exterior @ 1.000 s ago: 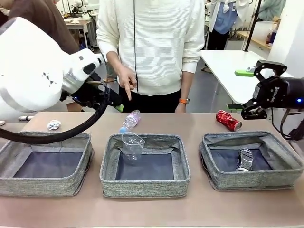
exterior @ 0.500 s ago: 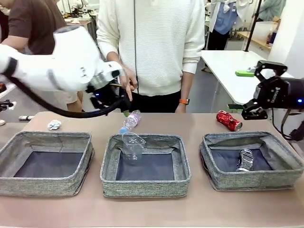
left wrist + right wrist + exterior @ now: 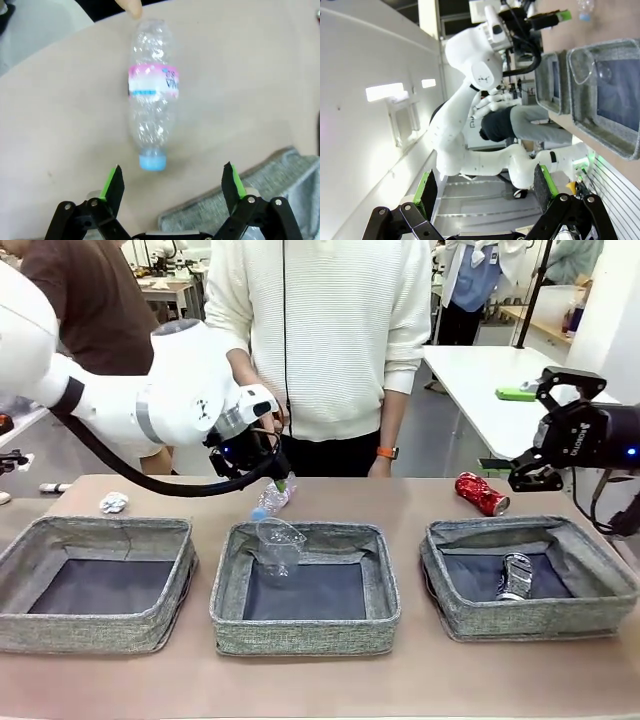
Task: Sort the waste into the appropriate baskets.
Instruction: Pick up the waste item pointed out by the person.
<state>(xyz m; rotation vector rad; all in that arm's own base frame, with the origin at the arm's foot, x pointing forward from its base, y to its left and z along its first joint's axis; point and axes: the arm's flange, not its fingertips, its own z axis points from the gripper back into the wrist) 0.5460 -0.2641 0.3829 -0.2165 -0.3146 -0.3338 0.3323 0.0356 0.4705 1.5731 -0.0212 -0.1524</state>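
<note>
Holding the left hand [image 3: 172, 172] wide open and empty, low over the bottle [image 3: 150, 100]. Can see the bottle lying flat on the desk [image 3: 420, 680], just behind the middle basket [image 3: 305, 632], with its blue cap turned to the hand and the basket. Can see a person's finger [image 3: 131, 7] right by the bottle's far end; cannot tell if touching. Inside the middle basket, a cup [image 3: 278, 543], tipped against the back wall. Inside the right basket [image 3: 530, 622], a silver can [image 3: 515, 577], lying on the dark floor. On the desk just behind that basket, a red can [image 3: 481, 493] on its side. On the desk just behind the left basket [image 3: 90, 632], a paper ball [image 3: 113, 503]. Holding the right hand [image 3: 485, 175] open and empty too, up in the air, out past the right basket, well away from the bottle.
</note>
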